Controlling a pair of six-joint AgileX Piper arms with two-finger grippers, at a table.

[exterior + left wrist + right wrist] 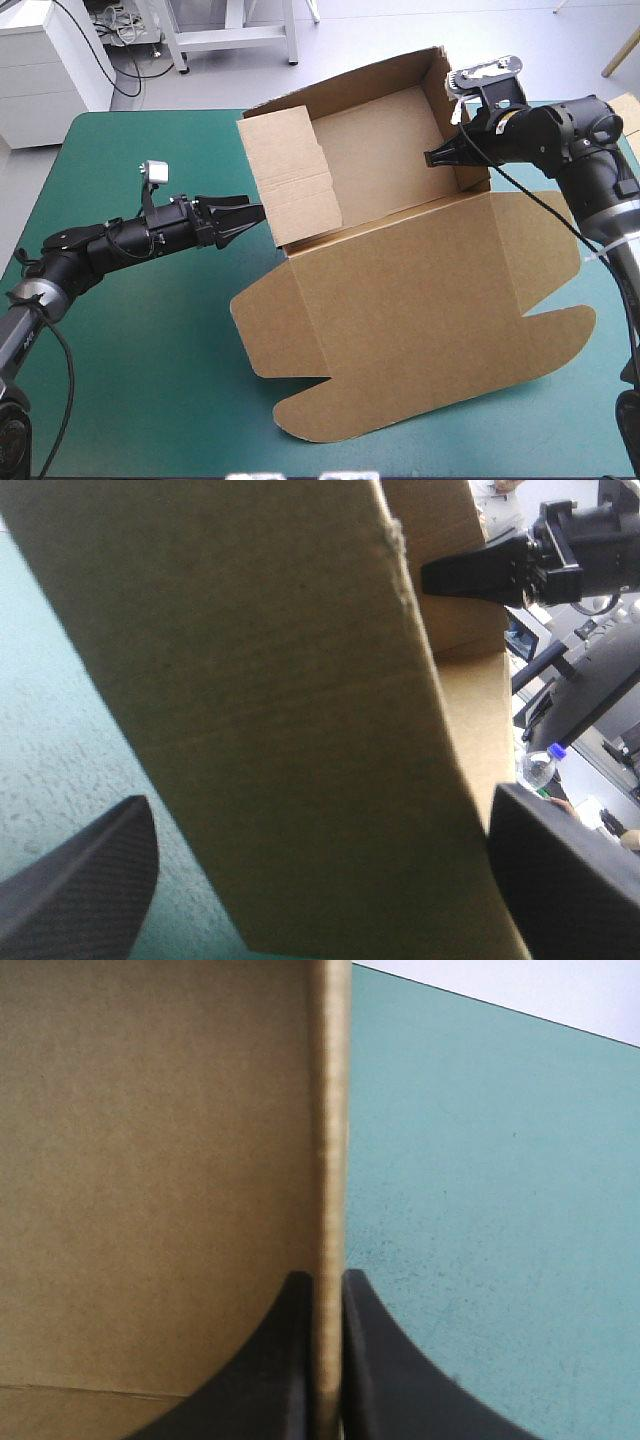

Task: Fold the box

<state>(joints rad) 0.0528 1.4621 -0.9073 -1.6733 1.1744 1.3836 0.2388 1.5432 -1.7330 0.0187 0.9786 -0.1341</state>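
The brown box (400, 300) sits mid-table as an open tray with raised walls, its lid lying flat toward the front edge. My left gripper (252, 215) is open at the tray's left wall flap (290, 180). In the left wrist view that flap (300, 730) shows its broad face between my spread fingers (95, 870). My right gripper (437, 155) is shut on the top edge of the right wall (462, 140). The right wrist view shows that wall's edge (328, 1110) pinched between the two fingers (375, 1360). The left wrist view also shows the right gripper (440, 577) beyond the flap.
Teal-green cover (150, 350) shows to the left and front-left of the box, and also outside the right wall (490, 1180). The lid's rounded tabs (560, 330) reach close to the table's right and front edges.
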